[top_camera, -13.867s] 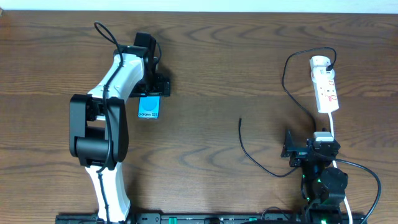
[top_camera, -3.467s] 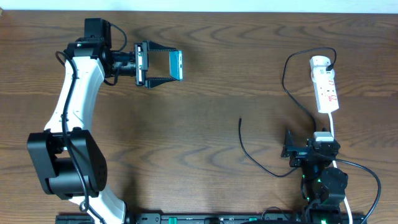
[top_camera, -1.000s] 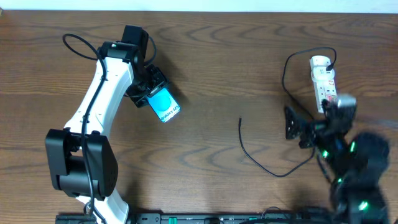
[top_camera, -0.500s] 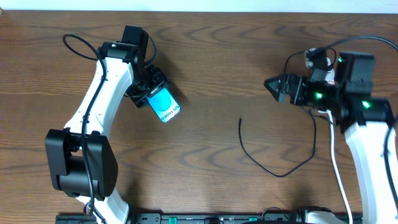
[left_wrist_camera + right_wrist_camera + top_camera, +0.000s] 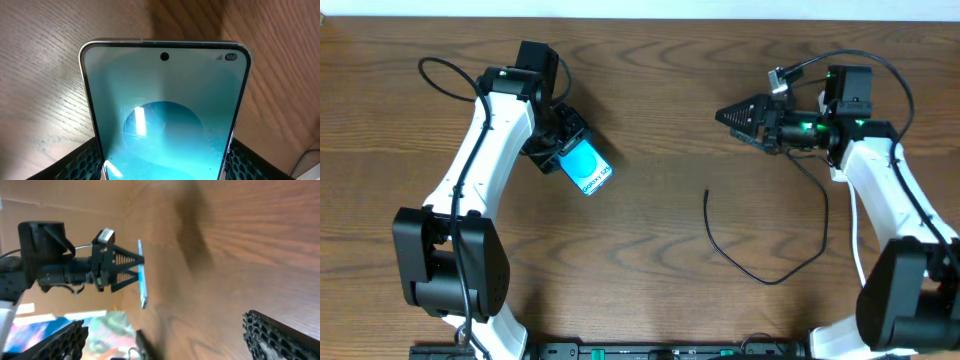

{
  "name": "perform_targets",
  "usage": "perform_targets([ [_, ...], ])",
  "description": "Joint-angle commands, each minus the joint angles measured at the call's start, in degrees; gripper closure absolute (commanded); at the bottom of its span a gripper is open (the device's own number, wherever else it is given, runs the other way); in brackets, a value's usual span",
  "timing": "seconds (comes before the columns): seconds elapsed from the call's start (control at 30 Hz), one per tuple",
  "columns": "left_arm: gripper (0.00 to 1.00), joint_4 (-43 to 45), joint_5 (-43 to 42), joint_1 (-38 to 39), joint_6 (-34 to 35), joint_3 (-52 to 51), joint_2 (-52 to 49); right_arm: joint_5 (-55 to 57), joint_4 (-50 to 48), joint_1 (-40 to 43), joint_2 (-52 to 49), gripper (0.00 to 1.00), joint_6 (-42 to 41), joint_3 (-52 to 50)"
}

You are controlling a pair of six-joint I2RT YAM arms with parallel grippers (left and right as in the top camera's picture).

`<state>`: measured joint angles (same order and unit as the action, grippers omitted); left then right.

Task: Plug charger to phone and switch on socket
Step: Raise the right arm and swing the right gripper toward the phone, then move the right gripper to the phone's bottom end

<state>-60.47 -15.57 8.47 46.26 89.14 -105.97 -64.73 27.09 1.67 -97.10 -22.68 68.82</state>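
Observation:
My left gripper (image 5: 563, 152) is shut on the phone (image 5: 586, 170), gripping it by its long edges with the teal screen up and tilted, left of the table's middle. The left wrist view shows the phone (image 5: 165, 105) between both fingers. The charger cable (image 5: 760, 278) lies loose on the wood, and its plug tip (image 5: 707, 194) is free at the centre. My right gripper (image 5: 733, 115) is open and empty, pointing left, above and beyond the tip. The right wrist view shows the phone (image 5: 142, 282) edge-on in the left gripper. The socket is hidden under my right arm.
The power strip's white cord (image 5: 857, 235) runs down the right side of the table. My right arm (image 5: 880, 180) stretches over the far right area. The left arm's base (image 5: 450, 270) stands at the front left.
My right arm has swung up from the front right to the far right, and its open gripper has moved leftward. The left gripper and phone have moved up.

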Motion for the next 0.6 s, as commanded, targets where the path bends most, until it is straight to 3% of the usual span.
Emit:
perform_targets([
  [0.0,0.93,-0.3,-0.5,0.1,8.2,0.1,1.5,-5.2,-0.8,-1.7,-0.6,0.01,-1.2,0.7],
  [0.4,0.93,-0.4,-6.9,0.1,22.1,0.1,1.5,7.4,-9.6,-10.1,-0.6,0.01,-8.8,0.7],
  [0.57,0.93,-0.4,-10.1,0.1,28.3,0.1,1.5,13.5,-10.3,-13.4,-0.6,0.05,-10.1,0.7],
])
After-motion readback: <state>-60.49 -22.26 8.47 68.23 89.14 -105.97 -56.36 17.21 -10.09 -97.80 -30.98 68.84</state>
